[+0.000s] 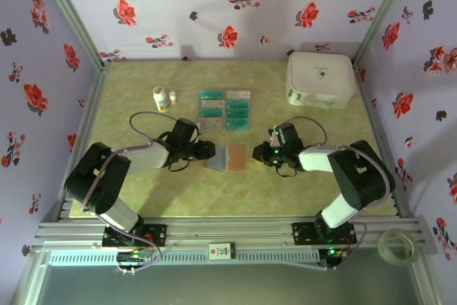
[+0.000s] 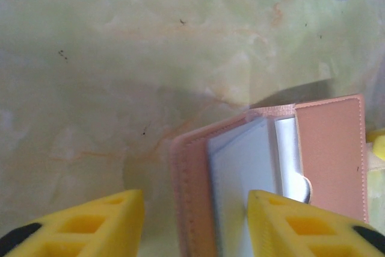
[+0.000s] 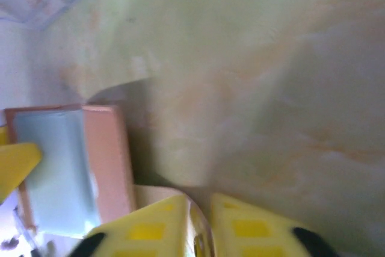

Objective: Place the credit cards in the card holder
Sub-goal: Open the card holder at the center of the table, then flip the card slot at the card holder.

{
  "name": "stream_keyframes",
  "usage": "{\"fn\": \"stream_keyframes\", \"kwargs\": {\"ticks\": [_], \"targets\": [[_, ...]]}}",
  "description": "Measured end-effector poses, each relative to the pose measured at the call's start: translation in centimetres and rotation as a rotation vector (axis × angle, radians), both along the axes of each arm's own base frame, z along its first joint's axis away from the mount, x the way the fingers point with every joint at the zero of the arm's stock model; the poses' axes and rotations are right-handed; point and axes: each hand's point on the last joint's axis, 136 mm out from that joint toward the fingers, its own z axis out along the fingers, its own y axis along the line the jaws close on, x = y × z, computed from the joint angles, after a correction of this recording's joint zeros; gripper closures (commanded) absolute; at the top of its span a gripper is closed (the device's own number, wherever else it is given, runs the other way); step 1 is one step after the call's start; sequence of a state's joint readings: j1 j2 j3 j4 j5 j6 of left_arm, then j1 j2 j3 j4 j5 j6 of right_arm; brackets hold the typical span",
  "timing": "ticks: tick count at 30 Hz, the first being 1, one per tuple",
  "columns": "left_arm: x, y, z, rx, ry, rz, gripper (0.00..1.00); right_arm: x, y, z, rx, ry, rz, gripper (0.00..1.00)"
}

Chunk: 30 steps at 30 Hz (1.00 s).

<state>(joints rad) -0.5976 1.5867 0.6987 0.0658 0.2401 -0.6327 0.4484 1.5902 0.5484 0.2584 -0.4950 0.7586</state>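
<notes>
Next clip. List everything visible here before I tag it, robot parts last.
credit cards: about eight, teal or pale grey, in two columns at mid-table, beyond the holder
card holder: one, reddish-brown, lying open with pale sleeves showing, between the two grippers
small bottles: two, white, left of the cards
case: one, large, white and rounded, far right corner
tape roll: one, pale ring, off the table at near right
table: one, mottled yellow-green
walls: lilac with red and dark flowers, on three sides
left gripper: one, yellow fingers, jaws apart at the holder's left side
right gripper: one, yellow fingers, jaws nearly together, just right of the holder
</notes>
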Motion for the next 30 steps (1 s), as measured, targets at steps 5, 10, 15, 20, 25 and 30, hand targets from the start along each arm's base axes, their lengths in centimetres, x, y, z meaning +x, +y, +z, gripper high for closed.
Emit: {"fn": "stream_keyframes", "kwargs": {"ticks": [5,10,15,20,25,30], "targets": [[0.0,-0.3,0.2,-0.013,0.004,-0.006,0.63,0.3,0.0,0.7,0.009,-0.012,-0.002,0.63],[-0.1,-0.4,0.6,-0.022,0.0,-0.006,0.63,0.9,-1.6,4.1,-0.028,-0.093,-0.066,0.63],[0.0,-0.5,1.4,-0.039,-0.014,-0.007,0.64,1.6,-1.4,9.6,-0.032,-0.221,-0.07,0.63],[0.1,-0.6,1.5,-0.042,-0.018,-0.007,0.64,0.9,2.5,11.7,-0.04,-0.261,0.032,0.66],[0.1,-0.6,1.5,-0.043,-0.018,-0.007,0.64,-0.6,6.5,8.6,-0.069,-0.201,0.141,0.74],[0.1,-0.6,1.6,-0.043,-0.019,-0.008,0.64,-1.2,7.6,4.4,-0.107,-0.128,0.164,0.79]]}}
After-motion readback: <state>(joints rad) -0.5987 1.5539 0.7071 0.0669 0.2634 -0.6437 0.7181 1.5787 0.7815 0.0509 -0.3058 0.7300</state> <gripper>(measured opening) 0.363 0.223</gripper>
